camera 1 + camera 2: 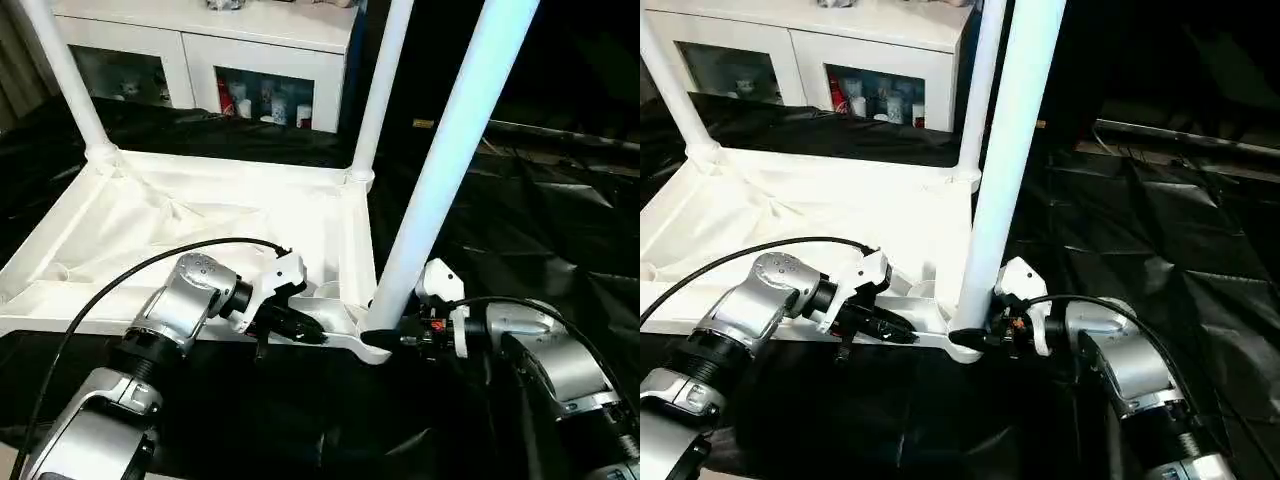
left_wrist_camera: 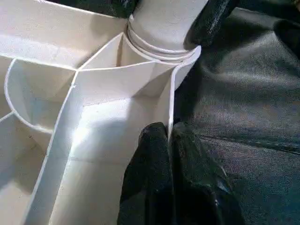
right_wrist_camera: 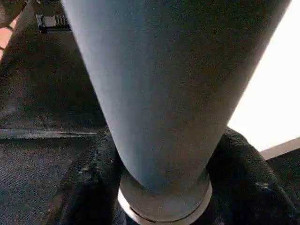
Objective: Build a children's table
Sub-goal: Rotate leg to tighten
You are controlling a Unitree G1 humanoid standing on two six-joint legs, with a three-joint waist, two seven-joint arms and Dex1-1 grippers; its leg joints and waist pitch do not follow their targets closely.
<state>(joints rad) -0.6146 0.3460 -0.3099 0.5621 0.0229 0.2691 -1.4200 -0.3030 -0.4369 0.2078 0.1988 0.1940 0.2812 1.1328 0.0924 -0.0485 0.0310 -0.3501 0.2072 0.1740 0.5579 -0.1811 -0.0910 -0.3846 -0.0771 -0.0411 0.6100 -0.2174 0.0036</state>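
— Three white tube legs stand up out of the big white plastic rectangular tabletop (image 1: 150, 230), which lies ribbed side up on the black-draped work table (image 1: 540, 230). Anything crowding it?

— Behind it, a white cabinet with glass doors (image 1: 200, 60) sits close to the far edge, small items visible on its shelves. Wrinkled black cloth covers everything on the right side.

— And the legs?

— One far left leg (image 1: 65, 75), one far right leg (image 1: 382, 90), each seated in a round corner socket. The near right leg (image 1: 450, 150) is the closest and rises out of the near right corner socket (image 2: 161, 44), leaning a little.

— What blocks the view of that corner?

— Both arms. The right gripper (image 1: 975, 335) has its two black fingers on either side of the near leg's base, just above the socket collar, gripping the tube. The left gripper (image 2: 169, 159) is pinched tight on the thin upright rim wall of the tabletop just beside that socket, one finger on each face of the wall.

— Cables?

— A black cable (image 1: 130, 265) loops over the left forearm, across the tabletop's near edge.
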